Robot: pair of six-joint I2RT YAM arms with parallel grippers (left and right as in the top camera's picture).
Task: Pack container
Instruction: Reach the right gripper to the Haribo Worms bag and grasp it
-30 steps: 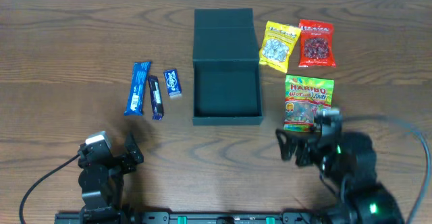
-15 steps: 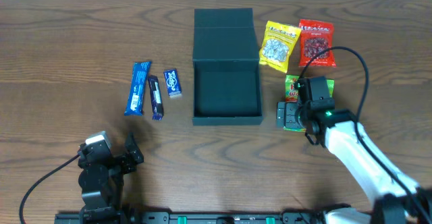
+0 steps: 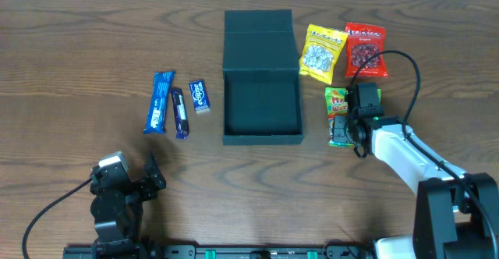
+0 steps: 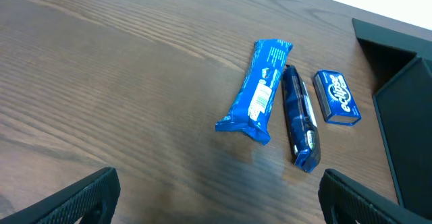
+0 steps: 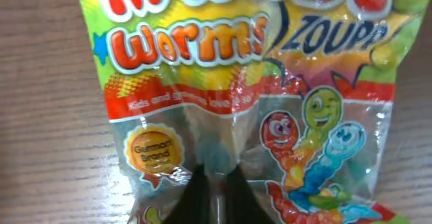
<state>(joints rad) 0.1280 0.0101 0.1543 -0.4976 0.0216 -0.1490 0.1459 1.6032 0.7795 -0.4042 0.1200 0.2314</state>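
Right claw (image 5: 216, 185) is down on the Haribo worms bag (image 5: 236, 102). In the wrist view its two fingers come together to a point with a pucker of the wrapper pinched between them, so it's clamped on the bag. The bag looks flat on the wood from above, though I can't say for sure it isn't a hair off the surface. Left claw (image 4: 219, 196) hangs low near the front edge with its fingers spread wide apart, nothing between them.

Biggest thing is the wooden table (image 3: 78, 48). Next is the container (image 3: 262, 112), the dark square box. It sits about mid-table with its lid (image 3: 257, 39) flipped open and lying flat on the far side. It's between the blue bars on the left and the snack bags on the right, and the Haribo bag lies just beside its right wall.

Behind the Haribo bag are a yellow packet (image 3: 323, 52) and a red packet (image 3: 365, 50), side by side, just about touching.

On the left there's a long blue bar (image 3: 159, 101), then a thinner dark blue bar (image 3: 180, 112) right next to it, then a small blue pack (image 3: 199, 97) nearest the box.
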